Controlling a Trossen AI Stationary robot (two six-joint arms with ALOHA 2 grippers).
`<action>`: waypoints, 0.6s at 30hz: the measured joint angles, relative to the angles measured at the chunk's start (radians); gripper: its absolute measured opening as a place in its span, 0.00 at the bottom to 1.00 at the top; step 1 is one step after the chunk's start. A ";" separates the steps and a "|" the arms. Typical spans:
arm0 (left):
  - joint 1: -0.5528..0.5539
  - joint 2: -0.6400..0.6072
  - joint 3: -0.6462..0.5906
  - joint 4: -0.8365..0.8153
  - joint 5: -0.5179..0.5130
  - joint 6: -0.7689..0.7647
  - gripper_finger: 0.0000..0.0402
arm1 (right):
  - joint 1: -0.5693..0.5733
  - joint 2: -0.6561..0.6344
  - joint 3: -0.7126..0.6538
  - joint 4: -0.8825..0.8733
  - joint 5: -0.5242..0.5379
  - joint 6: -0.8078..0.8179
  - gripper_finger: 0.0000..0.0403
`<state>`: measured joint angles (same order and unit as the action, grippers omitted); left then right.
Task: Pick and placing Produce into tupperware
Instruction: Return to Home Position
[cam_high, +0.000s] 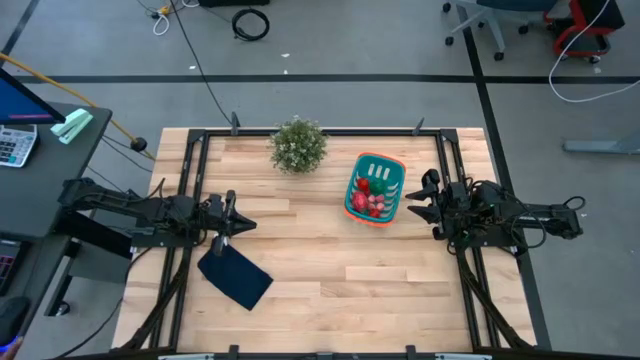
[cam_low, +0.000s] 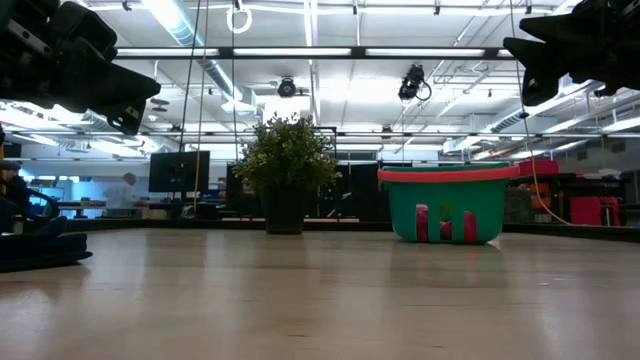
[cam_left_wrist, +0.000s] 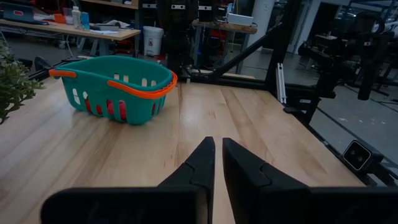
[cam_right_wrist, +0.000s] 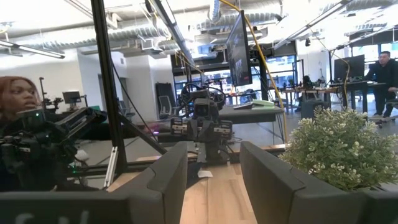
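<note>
The teal tupperware basket (cam_high: 352, 196) with an orange-red rim stands on the wooden table's far right part. It also shows in the left wrist view as the basket (cam_left_wrist: 99, 84). The produce (cam_high: 372, 192), red and pink pieces with one green, lies inside it, and red bits show through the slots (cam_low: 445, 224). My right gripper (cam_high: 410, 204) hovers just right of the basket, open and empty (cam_right_wrist: 213, 152). My left gripper (cam_high: 248, 222) hangs at the table's left, its fingers shut on nothing (cam_left_wrist: 217, 143), pointing level toward the basket.
A bushy potted plant (cam_high: 298, 145) stands at the table's far edge, left of the basket. A flat dark navy cloth (cam_high: 235, 277) lies near my left gripper, toward the near edge. Bare wood (cam_high: 340, 280) stretches across the middle and near side. People sit in the room beyond.
</note>
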<state>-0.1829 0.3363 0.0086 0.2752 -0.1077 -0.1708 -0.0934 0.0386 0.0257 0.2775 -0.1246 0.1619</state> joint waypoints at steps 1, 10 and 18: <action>0.000 0.000 0.000 0.000 0.000 0.000 0.10 | 0.000 0.000 0.000 0.000 0.000 0.000 0.39; 0.000 0.000 0.000 0.000 0.000 0.000 0.06 | 0.000 0.000 0.000 0.000 0.000 0.000 0.39; 0.000 0.000 0.000 0.000 0.000 0.000 0.09 | 0.000 0.000 0.000 0.000 0.000 0.000 0.39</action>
<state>-0.1828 0.3363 0.0086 0.2752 -0.1074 -0.1703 -0.0933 0.0384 0.0257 0.2775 -0.1246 0.1623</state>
